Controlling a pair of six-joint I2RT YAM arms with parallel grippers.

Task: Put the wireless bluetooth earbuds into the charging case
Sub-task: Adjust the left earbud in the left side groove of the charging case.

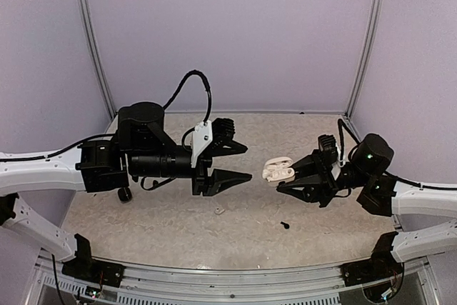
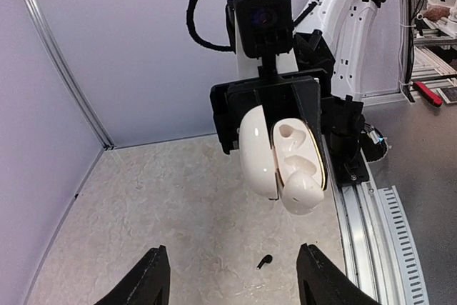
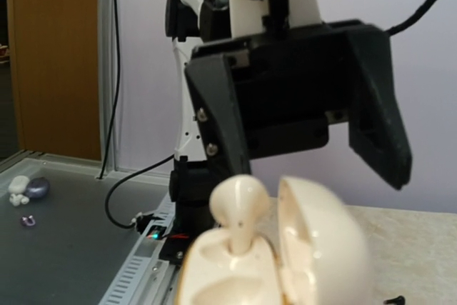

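A: How do the two arms stand?

B: In the top view the left arm reaches in level from the left edge. The left pincer (image 1: pixel 248 163) is turned on its side above the bench (image 1: pixel 143 219), jaws apart with nothing between them. The right arm comes in from the right edge. The two pincers face each other at mid-frame, near but apart.

A: And the right pincer (image 1: pixel 287 178)?

B: Clamped on the white charging case (image 2: pixel 260 151), held off the bench with its lid swung open.

A: Where are the earbuds?

B: One white earbud (image 3: pixel 238 205) sits upright in the case's lower half. A black earbud (image 1: pixel 285 225) lies on the bench, lower centre of the top view, below the right pincer.
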